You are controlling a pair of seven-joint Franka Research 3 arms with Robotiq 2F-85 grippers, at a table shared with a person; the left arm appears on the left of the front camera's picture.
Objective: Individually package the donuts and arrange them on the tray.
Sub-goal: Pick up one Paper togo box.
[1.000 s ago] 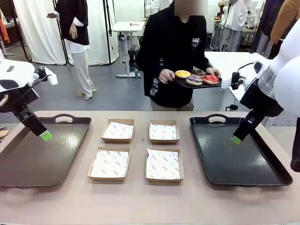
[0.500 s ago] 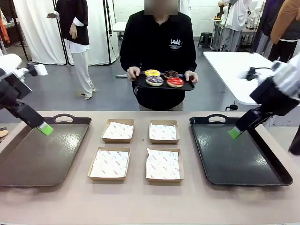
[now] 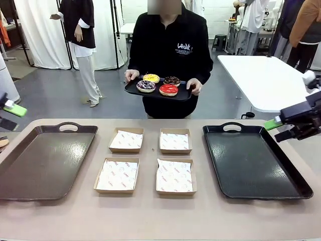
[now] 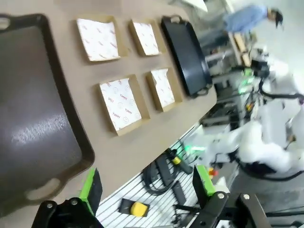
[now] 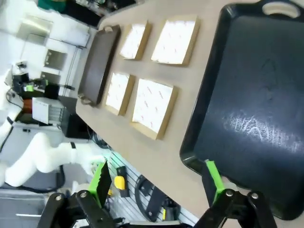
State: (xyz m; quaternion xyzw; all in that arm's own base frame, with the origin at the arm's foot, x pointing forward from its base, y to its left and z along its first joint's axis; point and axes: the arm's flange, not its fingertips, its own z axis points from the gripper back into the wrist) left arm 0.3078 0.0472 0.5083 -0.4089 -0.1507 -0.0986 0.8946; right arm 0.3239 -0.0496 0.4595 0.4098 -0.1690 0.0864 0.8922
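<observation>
Across the table a person holds a small black serving tray with four donuts on it: yellow, dark chocolate, purple with sprinkles and glossy red. My left gripper is raised at the far left edge, off the brown tray. In its wrist view the left gripper is open and empty, high over the table's near edge. The right gripper hovers beside the black tray. Seen from its wrist, the right gripper is open with nothing in it.
Four paper-lined cardboard boxes sit in a square between the two trays, for example the front left box and the back right box. A white table stands behind on the right. People stand farther back.
Both arms have swung outward and up, away from over the trays. The person has turned to face the table and brought the donut tray to the centre.
</observation>
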